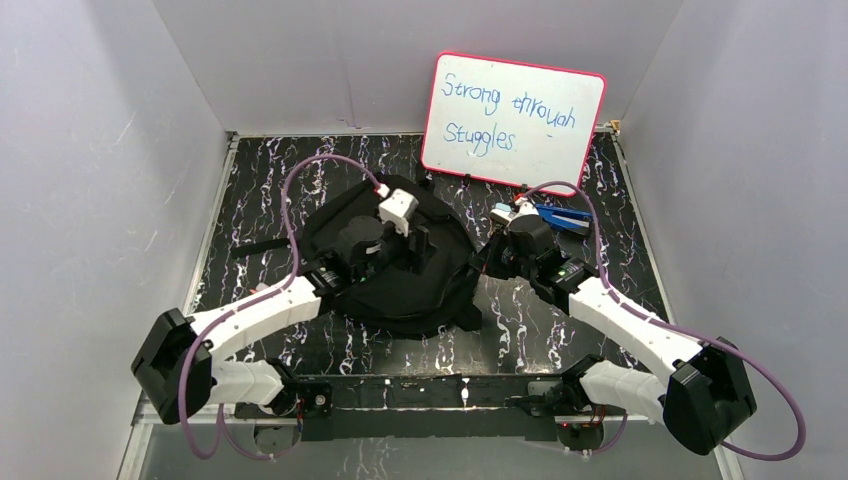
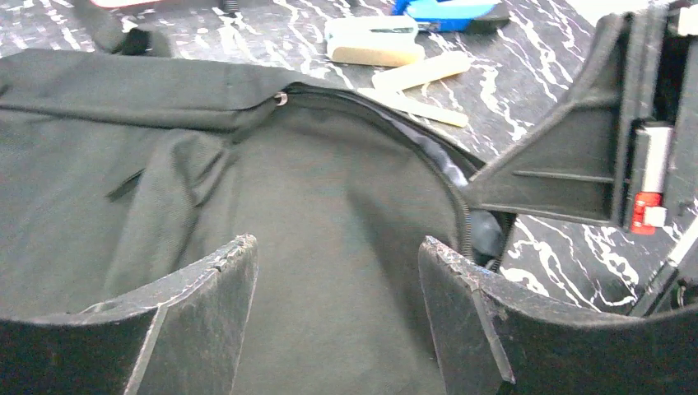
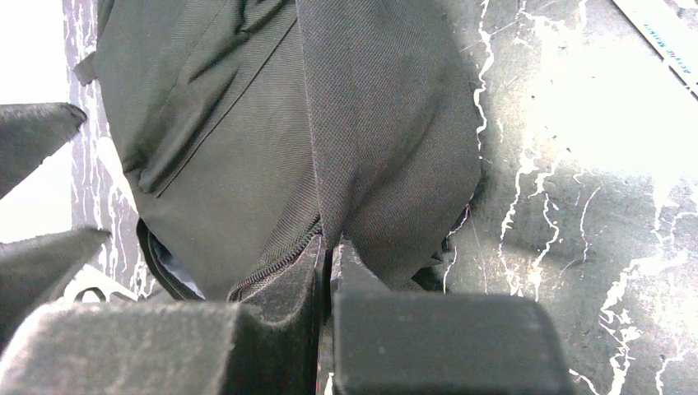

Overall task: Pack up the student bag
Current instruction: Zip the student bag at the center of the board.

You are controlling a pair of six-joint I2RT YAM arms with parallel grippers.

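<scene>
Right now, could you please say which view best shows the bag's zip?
Left wrist: the zip curves along the student bag's open edge. Right wrist shows a short stretch; top external cannot resolve it.

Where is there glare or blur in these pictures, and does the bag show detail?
Top external: even light, whiteboard readable, bag nearly featureless black. Left wrist: bag folds clear, far items slightly soft. Right wrist: strong glare on the table, left edge blown white, own fingers a little soft up close.
</scene>
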